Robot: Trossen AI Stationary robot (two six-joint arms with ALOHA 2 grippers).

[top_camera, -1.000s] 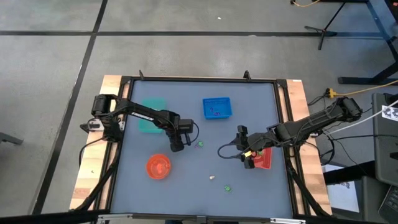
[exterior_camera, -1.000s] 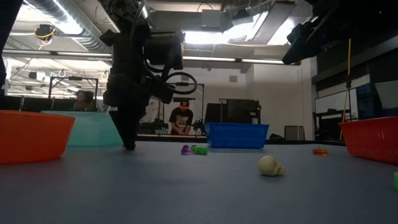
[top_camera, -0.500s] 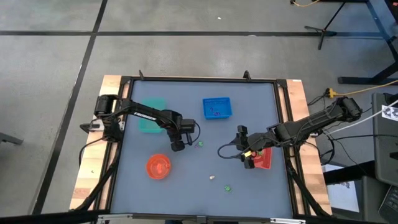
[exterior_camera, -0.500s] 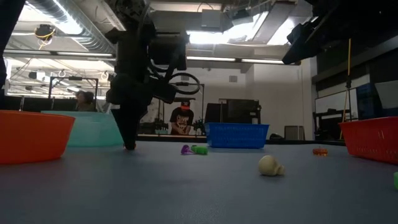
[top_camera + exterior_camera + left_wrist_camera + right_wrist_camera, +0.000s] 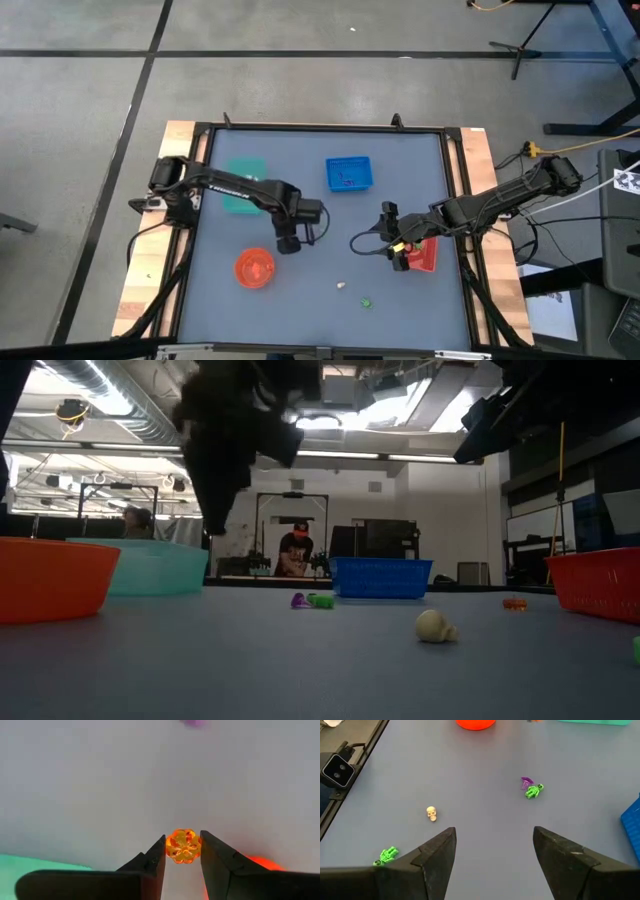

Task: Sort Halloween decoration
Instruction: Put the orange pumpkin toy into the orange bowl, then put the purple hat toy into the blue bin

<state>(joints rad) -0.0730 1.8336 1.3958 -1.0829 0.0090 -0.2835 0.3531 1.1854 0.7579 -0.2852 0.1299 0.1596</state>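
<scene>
My left gripper (image 5: 287, 244) hangs above the table between the orange bowl (image 5: 254, 268) and the table's middle, shut on a tiny orange pumpkin-like trinket (image 5: 183, 846). In the low view it is a dark blur (image 5: 212, 525) well above the table. A purple trinket (image 5: 526, 782) and a green one (image 5: 534, 791) lie together on the table. A cream skull (image 5: 431, 813) and another green trinket (image 5: 387, 855) lie nearer the front edge. My right gripper (image 5: 492, 845) waits open beside the red tray (image 5: 424, 258). My left gripper pinches the orange trinket by its two opposite sides (image 5: 173, 848) between the two fingertips (image 5: 159, 851). The fingers point straight down at it from above. The trinket hangs clear of the table.
A teal tray (image 5: 244, 186) stands at the far left and a blue tray (image 5: 348, 173) at the far middle. One more small orange trinket (image 5: 514, 603) lies on the table before the red tray (image 5: 600, 585). A person sits in the room beyond.
My left gripper has risen from the table top, where its fingertips stood a second ago, and has shifted a little toward the near edge. The orange trinket has come up with it, clear of the table.
</scene>
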